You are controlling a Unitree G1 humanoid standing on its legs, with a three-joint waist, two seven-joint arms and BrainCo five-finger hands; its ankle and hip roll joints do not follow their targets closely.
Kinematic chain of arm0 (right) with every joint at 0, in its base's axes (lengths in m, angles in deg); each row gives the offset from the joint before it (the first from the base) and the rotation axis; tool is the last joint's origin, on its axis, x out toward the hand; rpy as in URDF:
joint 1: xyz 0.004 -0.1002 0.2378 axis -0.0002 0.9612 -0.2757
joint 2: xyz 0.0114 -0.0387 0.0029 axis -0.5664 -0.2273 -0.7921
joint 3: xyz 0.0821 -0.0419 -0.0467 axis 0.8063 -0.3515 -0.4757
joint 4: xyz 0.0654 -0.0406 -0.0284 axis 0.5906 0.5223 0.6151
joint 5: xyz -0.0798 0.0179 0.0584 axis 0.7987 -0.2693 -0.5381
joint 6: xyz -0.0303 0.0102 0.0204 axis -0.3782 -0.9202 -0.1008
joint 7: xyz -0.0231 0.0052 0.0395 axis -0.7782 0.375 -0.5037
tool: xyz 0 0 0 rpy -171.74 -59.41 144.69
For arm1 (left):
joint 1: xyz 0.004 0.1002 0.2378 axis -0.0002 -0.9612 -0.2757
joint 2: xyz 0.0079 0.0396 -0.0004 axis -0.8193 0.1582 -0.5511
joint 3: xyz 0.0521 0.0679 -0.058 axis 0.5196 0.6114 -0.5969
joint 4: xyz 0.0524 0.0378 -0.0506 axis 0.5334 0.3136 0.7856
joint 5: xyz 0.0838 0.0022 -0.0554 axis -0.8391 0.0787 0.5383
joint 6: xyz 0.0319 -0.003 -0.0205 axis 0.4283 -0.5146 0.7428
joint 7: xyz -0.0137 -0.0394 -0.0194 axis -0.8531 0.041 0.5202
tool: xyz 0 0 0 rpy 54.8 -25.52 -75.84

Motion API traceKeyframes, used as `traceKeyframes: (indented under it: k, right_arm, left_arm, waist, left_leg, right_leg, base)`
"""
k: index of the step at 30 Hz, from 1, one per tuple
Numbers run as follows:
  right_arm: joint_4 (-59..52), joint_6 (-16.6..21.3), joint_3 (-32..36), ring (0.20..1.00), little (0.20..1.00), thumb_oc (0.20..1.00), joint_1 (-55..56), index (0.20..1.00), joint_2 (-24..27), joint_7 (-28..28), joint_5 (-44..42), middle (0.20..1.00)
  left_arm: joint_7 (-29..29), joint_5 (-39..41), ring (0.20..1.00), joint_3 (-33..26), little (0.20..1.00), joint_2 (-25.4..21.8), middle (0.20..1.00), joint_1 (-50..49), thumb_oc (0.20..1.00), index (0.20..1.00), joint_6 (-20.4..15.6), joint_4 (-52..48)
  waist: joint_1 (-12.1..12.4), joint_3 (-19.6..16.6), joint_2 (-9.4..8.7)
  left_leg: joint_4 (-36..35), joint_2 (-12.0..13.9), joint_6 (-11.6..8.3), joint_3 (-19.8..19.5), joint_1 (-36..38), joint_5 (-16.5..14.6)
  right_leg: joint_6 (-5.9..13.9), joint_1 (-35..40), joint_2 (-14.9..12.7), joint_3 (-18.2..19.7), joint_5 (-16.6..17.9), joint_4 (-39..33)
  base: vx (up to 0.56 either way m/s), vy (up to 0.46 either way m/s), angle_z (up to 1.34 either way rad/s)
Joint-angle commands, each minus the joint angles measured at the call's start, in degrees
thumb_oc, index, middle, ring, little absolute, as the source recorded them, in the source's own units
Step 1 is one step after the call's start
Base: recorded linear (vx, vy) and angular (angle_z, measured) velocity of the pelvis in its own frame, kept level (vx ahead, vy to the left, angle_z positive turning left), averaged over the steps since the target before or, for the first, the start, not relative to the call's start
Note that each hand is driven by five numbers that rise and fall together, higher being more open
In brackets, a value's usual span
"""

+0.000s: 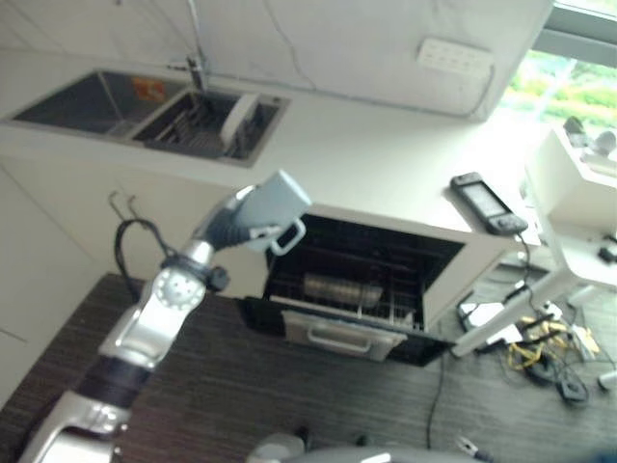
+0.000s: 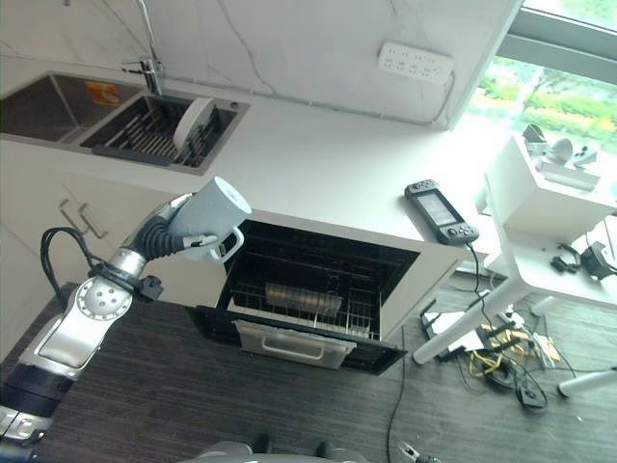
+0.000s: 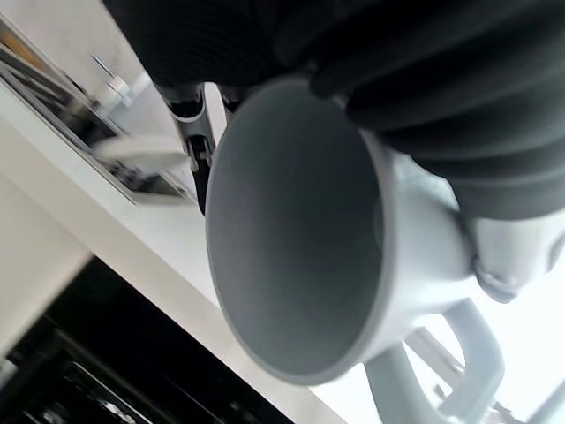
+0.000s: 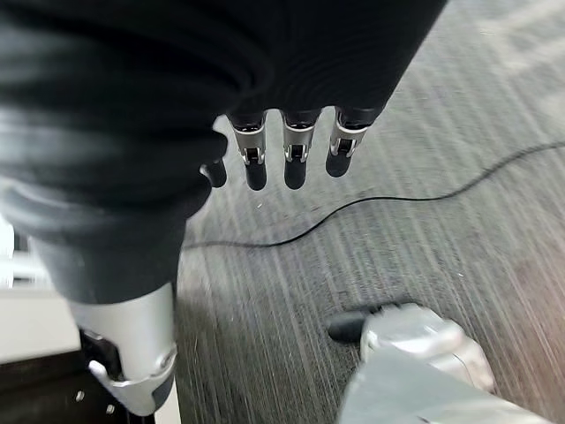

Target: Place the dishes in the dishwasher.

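Grey ceramic mug (image 2: 214, 224) with its looped handle sits gripped in my left hand (image 2: 166, 237), fingers curled round it, raised just left of the open black dishwasher (image 2: 318, 289) under the white worktop (image 2: 328, 174). My right hand (image 4: 291, 150) hangs over the floor, fingers relaxed and holding nothing.

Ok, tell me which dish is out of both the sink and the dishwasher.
The grey mug, held in the left hand above the open dishwasher. The white plate stands in the sink's rack; the long ribbed thing lies in the dishwasher.
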Motion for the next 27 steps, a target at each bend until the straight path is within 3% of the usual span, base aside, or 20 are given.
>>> traceKeyframes:
  k: [1,6,10,15,19,26,27]
  right_arm:
    - [2.52,0.42,1.44,1.000,1.000,1.000,-1.90,1.000,3.02,-0.87,-5.80,1.000]
    - [1.26,1.64,0.67,1.000,1.000,1.000,0.18,1.000,-0.66,3.21,-3.68,1.000]
    - [1.48,1.71,0.86,1.000,1.000,1.000,0.53,1.000,-1.12,3.59,-4.90,1.000]
    - [1.50,1.67,4.45,1.000,1.000,1.000,0.77,1.000,-0.71,5.88,-12.69,1.000]
    - [-3.00,5.11,6.40,1.000,1.000,1.000,1.20,1.000,-0.63,6.68,-19.02,1.000]
    - [-19.26,9.99,9.24,1.000,1.000,1.000,4.12,1.000,-0.49,5.95,-23.95,1.000]
    - [-32.21,11.23,8.82,1.000,1.000,1.000,5.46,1.000,-0.93,2.18,-23.56,1.000]
  left_arm:
    - [1.44,-2.18,0.200,0.32,0.200,1.55,0.200,8.66,0.200,0.200,-2.40,-4.74]
    - [0.67,-1.96,0.200,-0.55,0.200,2.49,0.200,9.11,0.200,0.200,-2.34,-3.72]
    - [0.65,-2.70,0.200,-1.10,0.200,2.94,0.200,7.22,0.200,0.200,-2.81,-3.73]
    - [0.84,-2.18,0.200,-2.25,0.200,2.09,0.200,5.45,0.200,0.200,-2.82,-4.04]
    - [1.62,0.07,0.200,-3.64,0.200,1.82,0.200,3.33,0.200,0.200,-4.43,-3.07]
    - [-2.91,16.42,0.200,-3.79,0.200,8.13,0.200,1.45,0.200,0.200,-9.25,-0.58]
    - [-3.93,30.62,0.200,-4.46,0.200,11.89,0.200,0.81,0.200,0.200,-9.55,1.95]
  waist:
    - [-3.17,-0.19,3.57]
    - [-3.17,-1.16,3.85]
    - [-3.38,-1.84,4.10]
    - [-3.63,-2.45,4.88]
    - [-4.24,-2.78,4.88]
    - [-6.69,-3.17,3.92]
    - [-8.20,-3.30,3.44]
  left_leg:
    - [-19.71,13.26,-4.08,8.86,7.57,5.74]
    - [-25.52,13.35,-4.39,9.96,11.14,6.83]
    - [-24.31,14.66,-4.81,12.14,12.55,5.94]
    - [-22.61,15.95,-5.43,13.14,13.30,5.32]
    - [-20.85,16.14,-5.50,12.79,13.75,4.28]
    - [-22.04,15.70,-5.31,14.25,15.48,3.89]
    - [-23.58,15.36,-4.95,15.20,16.50,4.14]
  right_leg:
    - [7.33,0.91,-3.37,-5.69,5.08,-5.45]
    - [9.39,1.66,-5.64,-8.46,4.91,-5.39]
    - [9.71,3.03,-6.21,-9.29,4.91,-6.59]
    - [9.45,4.06,-5.90,-9.64,4.01,-6.24]
    - [9.13,4.76,-5.21,-8.04,3.35,-5.82]
    - [9.49,4.85,-5.13,-6.82,4.44,-6.84]
    - [9.44,4.80,-5.06,-5.99,5.19,-7.63]
  base:
    - [-0.07,0.258,0.67]
    - [0.03,0.061,0.21]
    - [0.08,-0.074,-0.12]
    - [0.07,-0.062,-0.14]
    - [0.07,-0.060,-0.09]
    - [0.00,-0.072,-0.16]
    - [-0.07,-0.084,-0.24]
